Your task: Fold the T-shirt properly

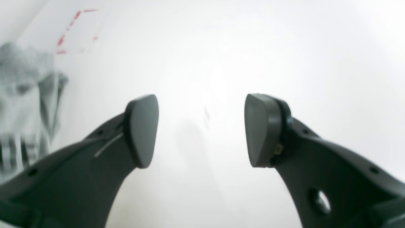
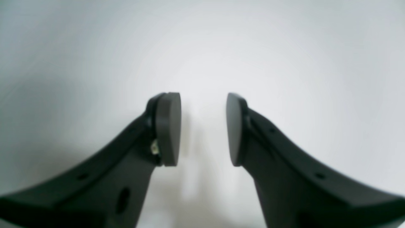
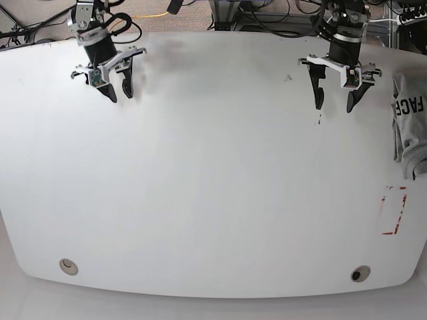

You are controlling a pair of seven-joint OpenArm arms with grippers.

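T-shirt (image 3: pixel 408 120) bears black block letters "FACE"

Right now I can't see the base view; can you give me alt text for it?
A grey T-shirt lies bunched at the white table's right edge, untouched. Both grippers hang open over the far side, the left gripper nearer the shirt, the right gripper opposite. A red dashed rectangle sits below the shirt.

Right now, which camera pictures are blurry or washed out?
Left wrist view: table glares white, T-shirt soft and blurred at the edge. Right wrist view: hazy, grey vignette at the corners. Base view: sharp, evenly lit, T-shirt lettering readable.
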